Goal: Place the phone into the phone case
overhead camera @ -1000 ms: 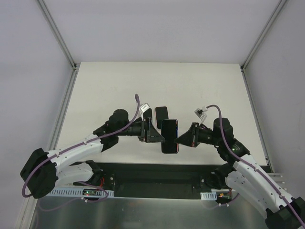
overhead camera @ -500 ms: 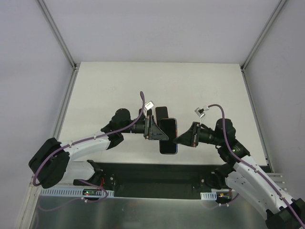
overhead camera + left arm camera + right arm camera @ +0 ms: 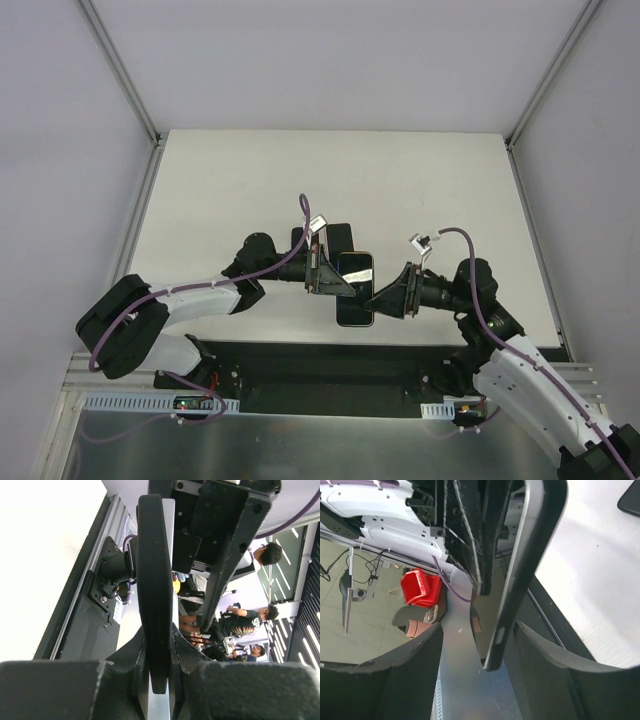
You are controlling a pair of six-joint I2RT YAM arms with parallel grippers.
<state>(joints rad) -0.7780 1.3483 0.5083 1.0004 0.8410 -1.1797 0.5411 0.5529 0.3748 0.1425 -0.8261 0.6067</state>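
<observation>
The phone (image 3: 355, 288), dark with a glossy screen, hangs above the table's near edge between the two arms. My left gripper (image 3: 327, 276) is shut on its left edge; in the left wrist view the phone (image 3: 154, 580) stands edge-on, pinched between the pads of that gripper (image 3: 159, 656). My right gripper (image 3: 384, 296) is open around the phone's right edge. In the right wrist view the phone (image 3: 522, 565) stands between the spread fingers of the right gripper (image 3: 479, 667) with a gap on both sides. The black phone case (image 3: 341, 237) lies flat on the table just behind, partly hidden; its corner (image 3: 631, 497) shows in the right wrist view.
The white table (image 3: 250, 190) spreads behind and to both sides of the arms. A black strip (image 3: 330, 360) runs along the near edge below the phone. Grey walls and metal rails (image 3: 130, 230) bound the table.
My left gripper has come in and shut on the phone's left edge. My right gripper, earlier shut on the phone, has opened. The phone has shifted slightly.
</observation>
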